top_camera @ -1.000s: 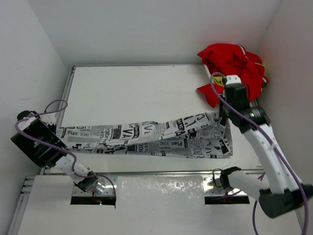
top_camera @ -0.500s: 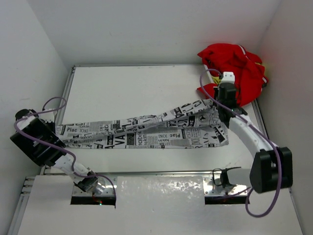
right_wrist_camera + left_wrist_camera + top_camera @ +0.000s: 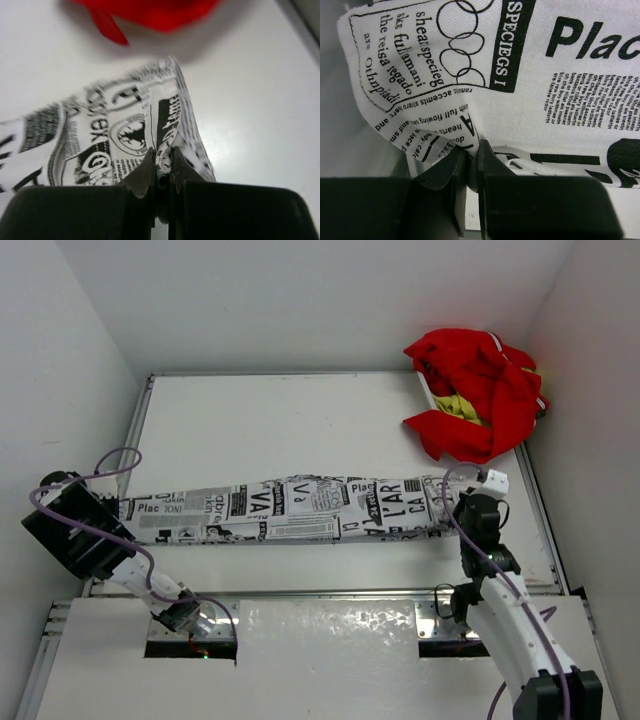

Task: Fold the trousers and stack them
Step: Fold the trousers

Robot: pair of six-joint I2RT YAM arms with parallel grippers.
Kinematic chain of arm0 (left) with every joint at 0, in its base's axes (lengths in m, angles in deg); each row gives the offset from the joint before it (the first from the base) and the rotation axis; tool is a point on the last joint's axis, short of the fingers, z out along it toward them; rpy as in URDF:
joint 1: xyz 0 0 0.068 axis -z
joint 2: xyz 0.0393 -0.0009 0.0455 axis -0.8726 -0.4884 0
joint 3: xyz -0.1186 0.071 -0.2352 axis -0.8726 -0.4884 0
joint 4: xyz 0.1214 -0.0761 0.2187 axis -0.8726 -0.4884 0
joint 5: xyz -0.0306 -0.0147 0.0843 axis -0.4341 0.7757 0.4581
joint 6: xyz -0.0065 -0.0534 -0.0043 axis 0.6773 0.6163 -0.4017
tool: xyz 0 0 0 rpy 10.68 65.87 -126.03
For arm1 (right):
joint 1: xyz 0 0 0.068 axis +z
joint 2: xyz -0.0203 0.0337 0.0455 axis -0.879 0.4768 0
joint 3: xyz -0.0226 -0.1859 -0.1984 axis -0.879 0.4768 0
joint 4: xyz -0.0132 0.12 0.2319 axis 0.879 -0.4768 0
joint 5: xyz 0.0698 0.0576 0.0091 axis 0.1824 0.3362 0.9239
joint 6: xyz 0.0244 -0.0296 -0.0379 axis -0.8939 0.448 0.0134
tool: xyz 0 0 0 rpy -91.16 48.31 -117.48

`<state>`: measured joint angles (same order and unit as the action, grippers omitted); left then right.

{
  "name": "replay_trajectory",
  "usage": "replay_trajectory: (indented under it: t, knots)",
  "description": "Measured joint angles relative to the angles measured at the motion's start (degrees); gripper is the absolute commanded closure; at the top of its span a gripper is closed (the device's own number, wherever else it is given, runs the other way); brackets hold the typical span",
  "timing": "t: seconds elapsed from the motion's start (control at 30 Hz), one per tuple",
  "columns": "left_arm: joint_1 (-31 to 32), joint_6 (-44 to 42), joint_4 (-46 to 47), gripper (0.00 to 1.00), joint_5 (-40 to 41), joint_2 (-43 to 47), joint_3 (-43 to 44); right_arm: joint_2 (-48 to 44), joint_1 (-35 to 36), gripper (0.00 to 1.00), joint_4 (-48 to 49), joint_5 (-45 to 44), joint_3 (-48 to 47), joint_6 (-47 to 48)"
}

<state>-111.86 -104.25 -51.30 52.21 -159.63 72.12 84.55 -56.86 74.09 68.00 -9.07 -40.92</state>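
Observation:
The trousers (image 3: 290, 509), white with black newspaper print, lie stretched in a long narrow band across the table from left to right. My left gripper (image 3: 472, 152) is shut on a fold of the cloth at the band's left end (image 3: 125, 512); the printed fabric (image 3: 530, 65) fills its wrist view. My right gripper (image 3: 161, 159) is shut on the trousers' right end (image 3: 455, 502), a pinch of cloth between the jaws, with the print (image 3: 125, 132) spreading away to the left.
A heap of red clothing (image 3: 475, 390) with a yellow piece in it sits at the table's back right corner and shows blurred as red cloth (image 3: 150, 12) in the right wrist view. White walls close in the table (image 3: 270, 420) on three sides.
The right arm has drawn its end of the trousers back toward the near edge and lower. The loose, spread legs have closed into one flat narrow band. The left arm stayed put.

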Motion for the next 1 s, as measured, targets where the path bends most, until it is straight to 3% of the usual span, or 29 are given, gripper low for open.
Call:
replay_trajectory:
  t: [0.23, 0.3, 0.4, 0.5, 0.57, 0.67, 0.7, 0.73, 0.8, 1.0]
  knots:
    - [0.0, 0.0, 0.2, 1.00, 0.9, -0.2, 0.0, 5.6, -0.5, 0.88, -6.5, -3.2, 2.8, -7.7]
    - [0.0, -0.1, 0.4, 1.00, 1.1, -0.2, -0.1, 8.2, -1.0, 0.67, -8.5, -3.7, 1.9, -8.6]
    - [0.0, -0.3, 1.0, 1.00, 1.6, -0.2, -0.5, 8.8, -2.0, 0.10, -10.8, -4.3, 0.7, -9.1]
    - [0.0, -0.3, 1.4, 1.00, 1.8, -0.2, -0.8, 8.5, -3.5, 0.08, -14.6, -6.0, -1.0, -10.6]
    - [0.0, -0.3, 1.4, 1.00, 1.7, -0.2, -0.8, 8.9, -5.8, 0.10, -18.9, -7.6, -3.0, -12.5]
    - [0.0, -0.3, 1.4, 1.00, 1.2, -0.2, -0.8, 9.6, -8.0, 0.36, -24.1, -9.8, -7.0, -12.3]
    - [0.0, -0.3, 1.4, 1.00, 1.0, -0.2, -0.8, 9.4, -8.1, 0.47, -24.4, -9.4, -8.4, -11.2]
    - [0.0, -0.4, 1.4, 1.00, 0.9, -0.2, -0.8, 9.1, -8.1, 0.64, -23.8, -8.2, -9.9, -9.3]
    - [0.0, -0.5, 1.3, 1.00, 0.8, -0.2, -0.8, 8.4, -7.9, 0.77, -20.0, -3.1, -12.9, -5.4]
    - [-0.1, -0.2, 1.2, 1.00, -0.1, -0.2, -0.7, 16.9, 0.8, 0.97, -12.0, 6.2, -18.5, -0.3]
